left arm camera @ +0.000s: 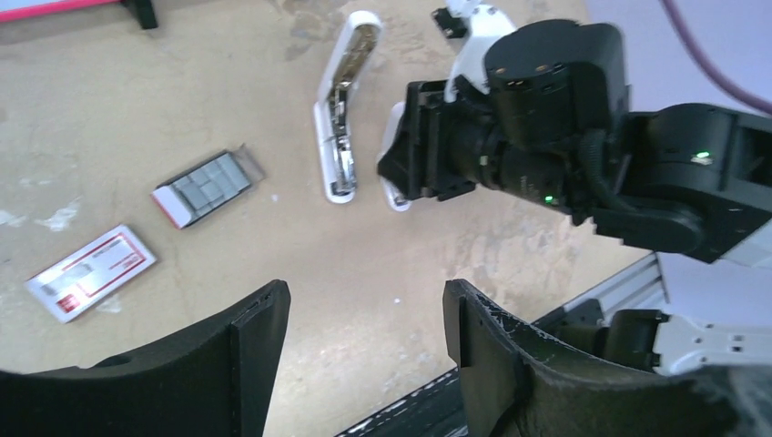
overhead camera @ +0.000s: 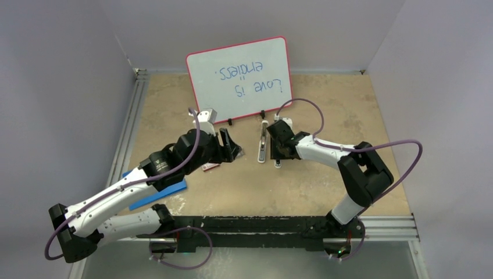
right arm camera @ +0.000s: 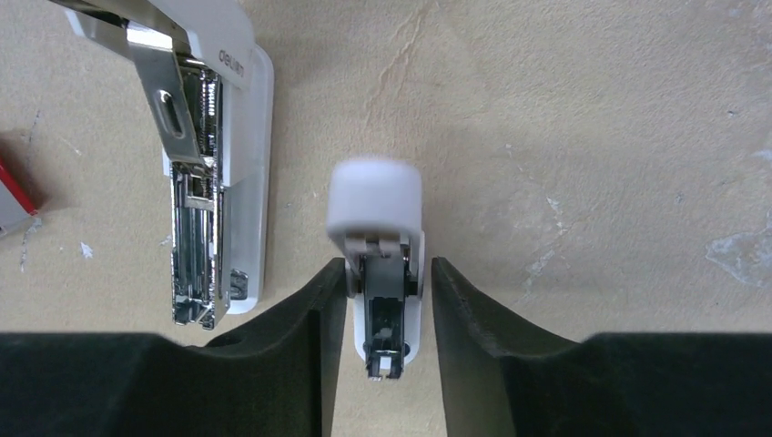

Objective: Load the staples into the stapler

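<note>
The whiteboard [overhead camera: 238, 78] reads "Love is endless." (upside down from above).

Overhead, two wrist close-ups; shared stapler [overhead camera: 263, 145] [right arm camera: 218, 173]

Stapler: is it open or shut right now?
Open. The stapler has its top swung back, baring the metal channel; whether it is loaded, cannot tell.

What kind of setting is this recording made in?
Probably a lab robot test cell: plain grey partition walls enclose a tan tabletop edged with aluminium rails, and a whiteboard stands propped at the back.
</note>
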